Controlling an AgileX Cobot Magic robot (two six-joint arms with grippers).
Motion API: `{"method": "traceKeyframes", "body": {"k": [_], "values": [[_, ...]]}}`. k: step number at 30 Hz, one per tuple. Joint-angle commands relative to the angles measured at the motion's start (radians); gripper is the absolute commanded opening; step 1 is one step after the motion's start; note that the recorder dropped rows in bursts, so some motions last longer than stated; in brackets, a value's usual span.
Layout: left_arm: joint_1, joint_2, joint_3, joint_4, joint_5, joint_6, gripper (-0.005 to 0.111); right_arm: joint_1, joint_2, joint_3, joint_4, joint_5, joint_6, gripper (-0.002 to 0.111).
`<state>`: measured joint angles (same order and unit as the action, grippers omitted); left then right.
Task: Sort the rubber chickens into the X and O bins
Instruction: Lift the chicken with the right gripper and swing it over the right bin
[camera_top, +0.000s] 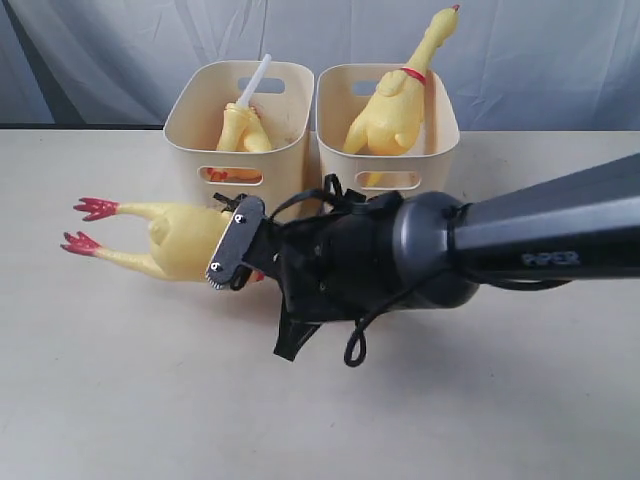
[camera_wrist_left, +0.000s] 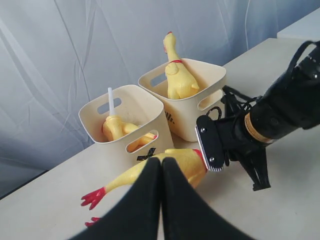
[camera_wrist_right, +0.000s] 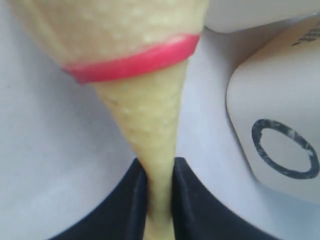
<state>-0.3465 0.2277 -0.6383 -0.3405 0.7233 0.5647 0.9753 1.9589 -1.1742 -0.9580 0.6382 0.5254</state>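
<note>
A large yellow rubber chicken (camera_top: 180, 240) is held up off the table in front of the bins, red feet pointing left. My right gripper (camera_top: 240, 262) reaches across and is shut on its thin neck (camera_wrist_right: 159, 165), just past the red band. The left bin (camera_top: 185, 110) carries a black X (camera_wrist_left: 146, 154) and holds a small chicken with a white tube (camera_top: 243, 125). The right bin (camera_top: 445, 110), marked with a black O (camera_wrist_right: 285, 148), holds a large chicken (camera_top: 390, 110), head up. My left gripper (camera_wrist_left: 161, 167) is shut on nothing, off to the side.
Something yellow-orange shows through the X bin's front slot (camera_top: 230, 176). The right arm's dark body (camera_top: 520, 240) stretches in from the right edge, over the table in front of the O bin. A grey curtain (camera_top: 540, 50) hangs behind the table.
</note>
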Motion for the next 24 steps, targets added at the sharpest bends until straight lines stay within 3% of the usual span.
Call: {"method": "traceKeyframes", "body": {"k": [1, 4, 12, 24], "values": [[0.004, -0.007, 0.006, -0.001, -0.009, -0.004, 0.0, 0.002, -0.12, 0.0, 0.333, 0.011, -0.295, -0.001], [0.004, -0.007, 0.006, -0.001, -0.009, -0.004, 0.0, 0.002, -0.205, 0.0, 0.495, 0.011, -0.375, -0.001], [0.004, -0.007, 0.006, 0.001, -0.009, -0.004, 0.0, -0.011, -0.391, 0.0, 0.578, 0.013, -0.348, -0.001], [0.004, -0.007, 0.006, 0.001, -0.009, -0.004, 0.0, -0.328, -0.522, 0.0, 0.744, 0.046, -0.33, -0.001]]}}
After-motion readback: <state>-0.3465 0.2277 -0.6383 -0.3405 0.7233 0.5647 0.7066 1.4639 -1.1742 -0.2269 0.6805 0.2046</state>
